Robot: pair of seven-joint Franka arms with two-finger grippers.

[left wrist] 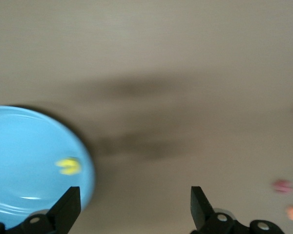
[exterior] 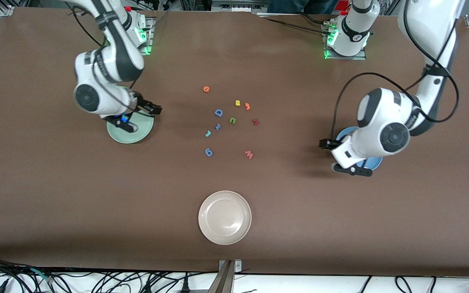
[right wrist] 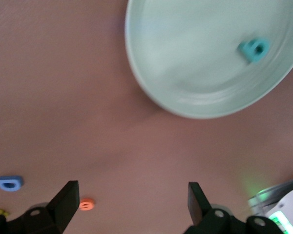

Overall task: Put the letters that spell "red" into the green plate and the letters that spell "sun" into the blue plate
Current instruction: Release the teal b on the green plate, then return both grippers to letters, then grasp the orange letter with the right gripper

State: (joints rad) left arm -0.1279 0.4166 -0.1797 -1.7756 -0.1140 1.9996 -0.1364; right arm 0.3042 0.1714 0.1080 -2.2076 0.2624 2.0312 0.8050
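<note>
Left pincer (left wrist: pixel 133 207) open, empty, over the blue plate's (left wrist: pixel 19 146) rim; bare counter (left wrist: pixel 185 73) ahead. Right pincer (right wrist: pixel 129 207) open, empty, beside the green plate (right wrist: pixel 185 63). Only wrist views show contents: yellow letter (left wrist: pixel 68 166) in blue, teal R (right wrist: pixel 254 48) in green.

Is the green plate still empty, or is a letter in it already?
Not empty. The right wrist view shows one teal letter lying inside the green plate; no other letter shows in it.
</note>
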